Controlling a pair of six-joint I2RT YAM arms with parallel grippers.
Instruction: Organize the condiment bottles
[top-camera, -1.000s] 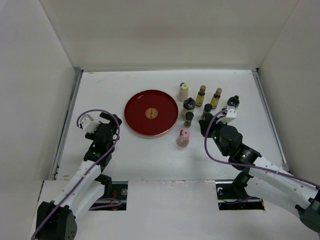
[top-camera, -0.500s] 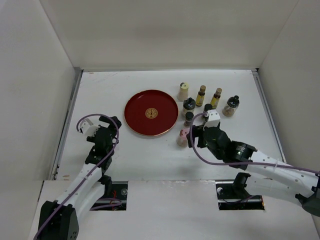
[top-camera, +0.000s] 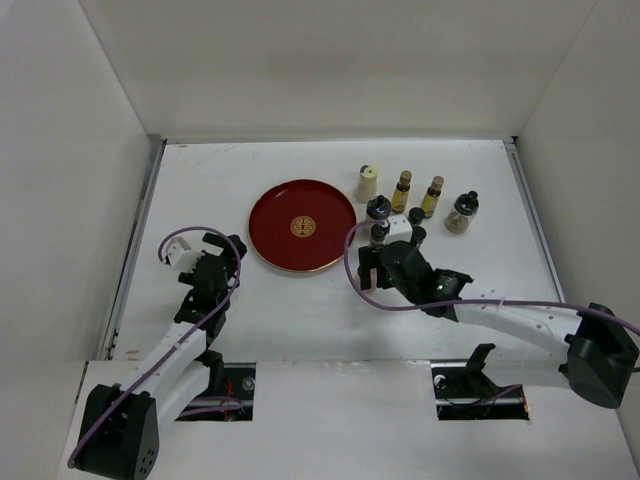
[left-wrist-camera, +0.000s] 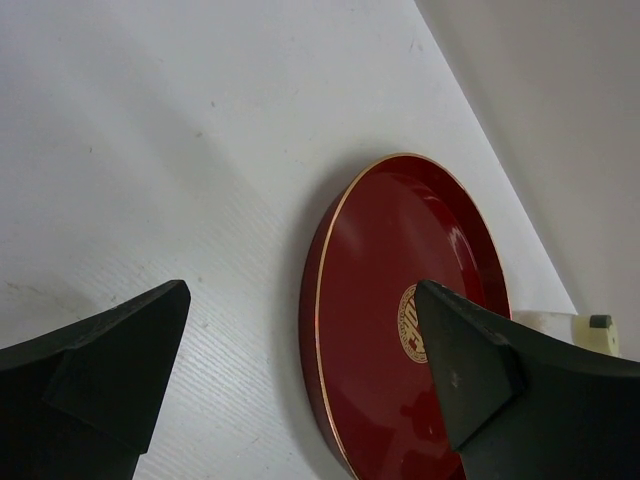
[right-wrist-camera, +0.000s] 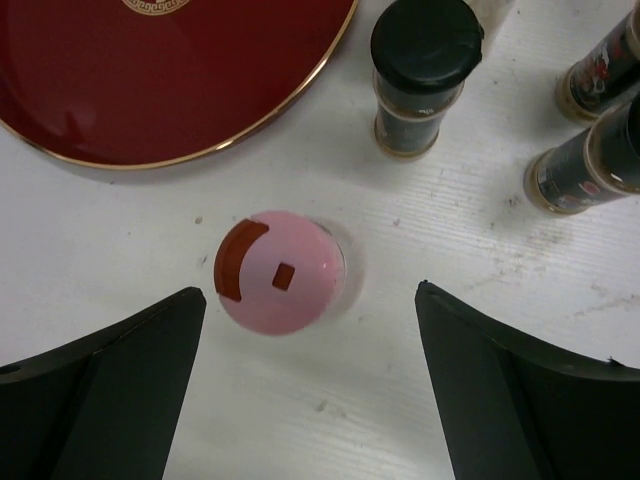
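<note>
The condiment bottles stand in a cluster right of the red tray (top-camera: 302, 226): a cream-capped one (top-camera: 367, 183), two slim amber ones (top-camera: 402, 190) (top-camera: 432, 196), a dark-capped jar (top-camera: 461, 212) and more dark-capped ones (top-camera: 378, 208). My right gripper (top-camera: 374, 276) hangs open over the pink-capped bottle (right-wrist-camera: 280, 272), whose cap shows just ahead of the gap between the wide-spread fingers (right-wrist-camera: 120, 380); nothing is held. In the top view the arm mostly hides that bottle. My left gripper (top-camera: 222, 248) is open and empty, left of the tray and facing it.
In the right wrist view a dark-capped bottle (right-wrist-camera: 425, 70) stands beyond the pink cap, two more (right-wrist-camera: 590, 165) at the right edge, and the tray rim (right-wrist-camera: 150, 140) at upper left. In the left wrist view the tray (left-wrist-camera: 390, 300) fills the space ahead.
My right gripper opened and swung left over the pink-capped bottle. The left arm shifted only slightly.
</note>
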